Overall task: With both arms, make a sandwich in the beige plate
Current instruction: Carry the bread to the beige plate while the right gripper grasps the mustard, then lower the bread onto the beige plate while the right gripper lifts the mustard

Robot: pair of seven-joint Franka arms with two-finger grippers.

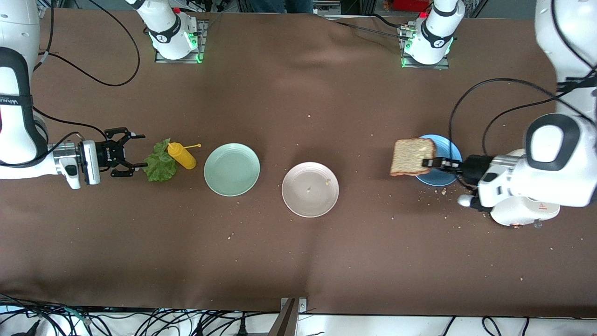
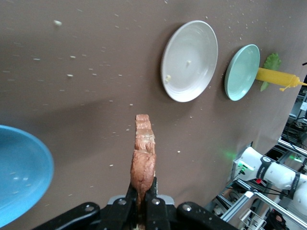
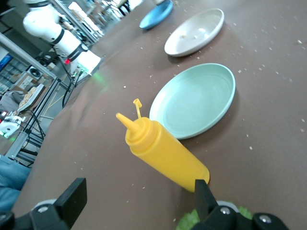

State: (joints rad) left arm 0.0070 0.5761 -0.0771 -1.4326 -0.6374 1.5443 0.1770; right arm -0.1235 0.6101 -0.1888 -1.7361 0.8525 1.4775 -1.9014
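My left gripper is shut on one brown grainy bread slice and holds it up over the edge of the blue plate. In the left wrist view the slice is edge-on between the shut fingers of the left gripper. The beige plate lies mid-table holding only crumbs; it also shows in the left wrist view. The green lettuce leaf lies on the table. My right gripper is open and empty beside it. I see no second slice.
A yellow squeeze bottle lies on its side against the lettuce, close to the right gripper. A mint-green plate sits between the bottle and the beige plate. Crumbs dot the brown cloth.
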